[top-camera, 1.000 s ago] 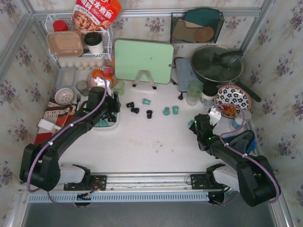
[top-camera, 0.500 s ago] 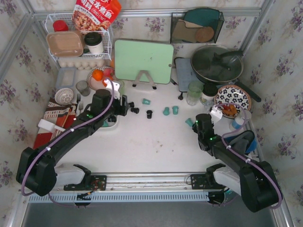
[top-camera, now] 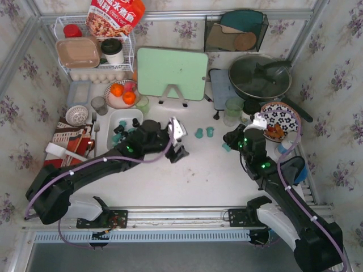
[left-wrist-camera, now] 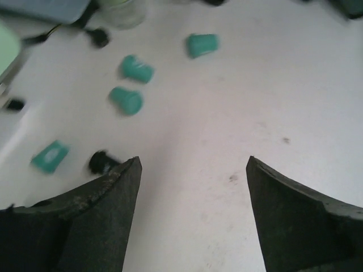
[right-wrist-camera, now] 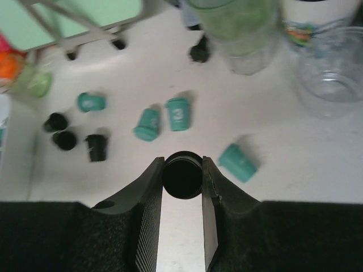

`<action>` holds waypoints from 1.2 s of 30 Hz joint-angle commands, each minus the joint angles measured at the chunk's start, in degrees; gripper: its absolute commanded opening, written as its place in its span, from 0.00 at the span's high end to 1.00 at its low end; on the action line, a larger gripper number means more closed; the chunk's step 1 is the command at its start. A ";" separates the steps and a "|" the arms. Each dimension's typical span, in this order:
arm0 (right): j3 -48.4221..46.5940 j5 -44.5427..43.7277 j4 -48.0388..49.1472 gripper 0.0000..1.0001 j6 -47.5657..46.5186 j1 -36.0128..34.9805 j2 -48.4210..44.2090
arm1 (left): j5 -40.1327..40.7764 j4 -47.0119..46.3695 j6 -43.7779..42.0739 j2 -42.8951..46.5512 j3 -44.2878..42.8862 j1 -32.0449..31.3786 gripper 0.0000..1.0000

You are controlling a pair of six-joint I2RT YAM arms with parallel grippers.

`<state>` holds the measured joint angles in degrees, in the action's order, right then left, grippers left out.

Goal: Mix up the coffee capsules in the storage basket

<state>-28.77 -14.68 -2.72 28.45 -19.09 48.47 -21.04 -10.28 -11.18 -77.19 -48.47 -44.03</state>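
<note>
The storage basket, a white dish, sits left of centre with a few teal and black coffee capsules inside. More capsules lie loose on the table: teal ones and black ones. My left gripper hangs open over bare table right of the basket, with nothing between its fingers. My right gripper is shut on a black capsule, well above the table beside a teal one.
A green cutting board on a stand is behind the loose capsules. A translucent green cup, a jar, a clear glass, a patterned plate and a pan crowd the right rear. A wire rack and a fruit plate stand at the left rear.
My left arm has swung from over the basket to the right, above the table's middle. My right gripper has closed on a black capsule and moved slightly toward the back.
</note>
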 commanded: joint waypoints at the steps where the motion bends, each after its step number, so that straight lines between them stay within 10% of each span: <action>1: -1.22 13.17 0.44 0.98 -1.46 -1.21 -1.38 | -1.45 -8.98 -12.08 -1.66 1.29 -5.79 0.19; 6: -0.62 19.73 4.71 0.99 -0.15 -4.89 -1.55 | -2.35 -14.43 -13.98 -3.40 1.02 -7.75 0.01; 13: -0.76 22.19 8.76 1.00 0.65 -11.30 -0.41 | -3.43 -20.56 -19.50 -7.23 2.57 -10.18 0.01; 36: -1.11 25.73 9.23 1.00 2.58 -15.01 -0.87 | 2.91 -20.78 -18.49 -7.57 2.35 -10.37 0.46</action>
<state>-29.36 10.37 5.58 30.94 -34.06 47.20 -19.29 -29.04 -30.28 -85.12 -45.60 -54.39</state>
